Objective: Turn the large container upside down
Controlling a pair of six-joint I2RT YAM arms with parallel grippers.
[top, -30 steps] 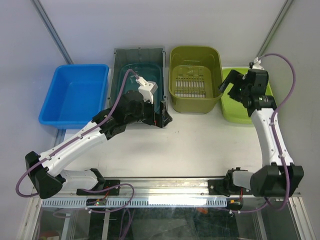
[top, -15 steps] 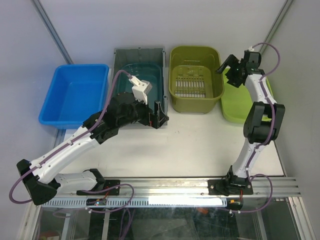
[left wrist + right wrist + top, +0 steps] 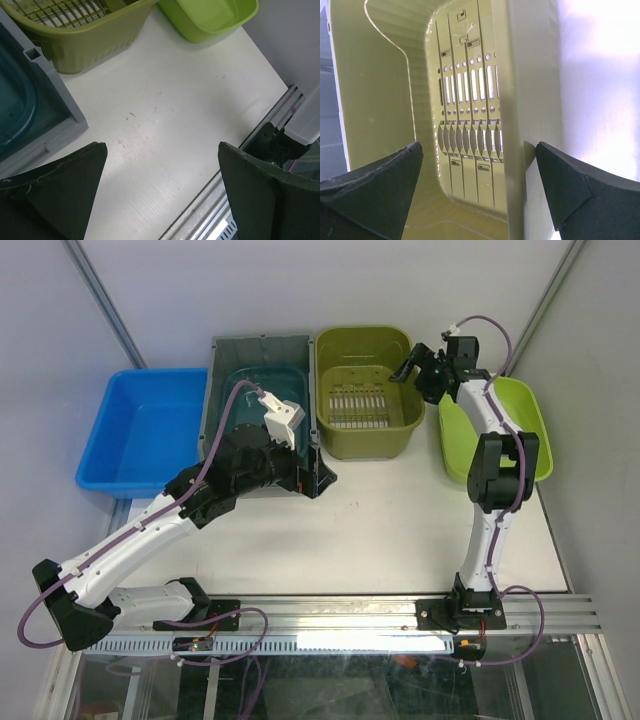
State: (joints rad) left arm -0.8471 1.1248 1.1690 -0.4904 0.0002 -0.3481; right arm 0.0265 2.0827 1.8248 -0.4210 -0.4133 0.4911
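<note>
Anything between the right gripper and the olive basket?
Nothing visible does. The right gripper has its open jaws straddling the right wall of the olive basket. The lime tub and grey crate flank the basket closely, which might crowd the flip.

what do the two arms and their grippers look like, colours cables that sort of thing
Both the left arm and right arm have white link shells with black joints and a thin purple cable looping alongside. The left gripper and right gripper each end in two matte black wedge-shaped fingers. A white camera block sits on the left wrist.
</note>
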